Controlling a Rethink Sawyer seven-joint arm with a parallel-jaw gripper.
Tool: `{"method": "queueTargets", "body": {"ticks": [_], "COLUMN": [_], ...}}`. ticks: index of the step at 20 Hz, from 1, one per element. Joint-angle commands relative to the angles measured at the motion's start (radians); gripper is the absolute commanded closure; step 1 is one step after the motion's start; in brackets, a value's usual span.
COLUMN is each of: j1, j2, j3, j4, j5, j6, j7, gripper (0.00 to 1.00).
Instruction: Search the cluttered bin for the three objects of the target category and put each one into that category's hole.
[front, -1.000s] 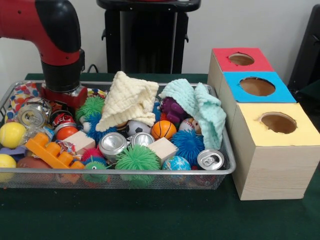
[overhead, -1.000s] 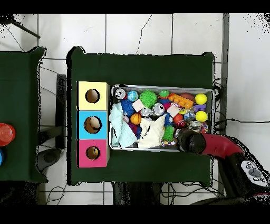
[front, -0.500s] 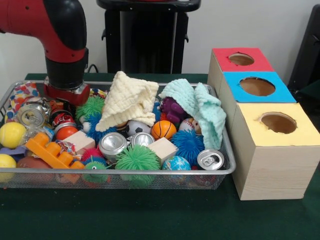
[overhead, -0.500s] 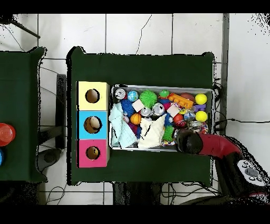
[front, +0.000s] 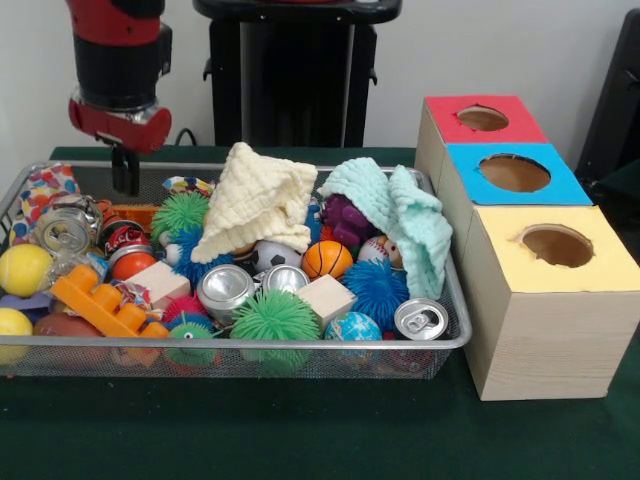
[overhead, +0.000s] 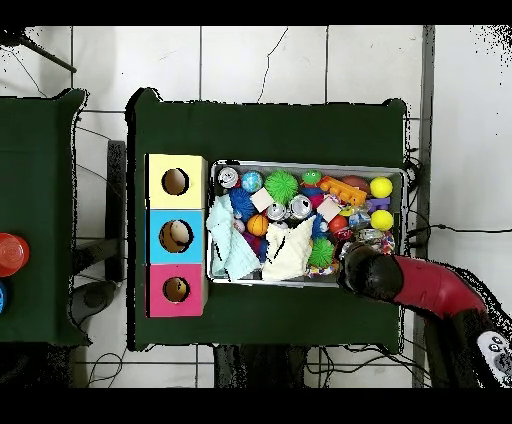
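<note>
Claw (front: 126, 172) hangs above bin (front: 455, 335)'s far corner, apart or together I cannot tell, nothing visibly held; 4 silver cans (front: 224, 290) lie wedged among balls, and a descent here would come down well clear of the cream cloth (front: 255, 205).

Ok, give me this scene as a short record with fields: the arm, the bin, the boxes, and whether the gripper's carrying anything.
gripper: raised above the bin's far corner, nothing seen in it
bin: wire mesh, full of balls, cans, blocks and spiky toys
cloths: yellow cloth and mint cloth draped over the pile
boxes: red box, blue box, yellow box, one round hole each
</note>
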Motion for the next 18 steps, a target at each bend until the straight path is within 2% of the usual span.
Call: {"method": "queueTargets", "body": {"ticks": [1,4,7,13,14,18], "j1": [0.026,0.027,0.030,0.016,0.014,0.019], "j2": [-0.099,-0.100,-0.040,-0.001,0.001,0.010], "j3": [0.033,0.036,0.033,0.037,0.038,0.033], "j4": [0.033,0.021,-0.005,-0.001,0.003,0.018], "j5": [0.085,0.093,0.071,0.058,0.058,0.051], "j6": [0.169,0.182,0.134,0.076,0.068,0.027], "j7": [0.029,0.016,0.021,0.024,0.026,0.045], "gripper": [1.00,1.00,1.00,1.00,0.00,0.00]}}
